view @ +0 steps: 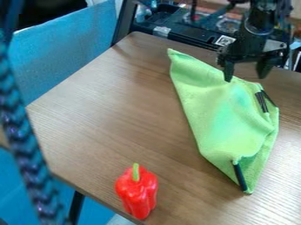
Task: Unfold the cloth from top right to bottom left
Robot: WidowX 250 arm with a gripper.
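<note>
We see the green cloth (pixel 226 118) on the wooden table (pixel 111 105), lying as a long, bunched shape that runs from about half past twelve down to half past four in the camera view, its broad middle at three o'clock; its upper tip is a narrow point, its lower tip another, and near that lower one we see the fabric doubled over along a crease; the middle looks slightly humped, with shallow ripples across it. We find the black gripper (pixel 245 75) at two o'clock, hanging down at the cloth's upper edge, its two fingers spread wide with nothing held between them; the finger nearer twelve o'clock ends right at the edge of the fabric, though we cannot tell whether it touches; the other points down over the table, just beyond the cloth's corner. We notice dark strips (pixel 262 102) on the cloth's three o'clock side, close together, and a single black strip (pixel 240 176) near its lower tip, at half past four. At six o'clock we have a red toy pepper (pixel 136 193) with a green stem, well apart from the cloth and near the table's edge; toward half past ten, past the table, stands a blue panel (pixel 64 52); a blurred, braided blue-black cord (pixel 26 136) runs down our nine o'clock side, and a dark table leg (pixel 76 207) shows at seven.
</note>
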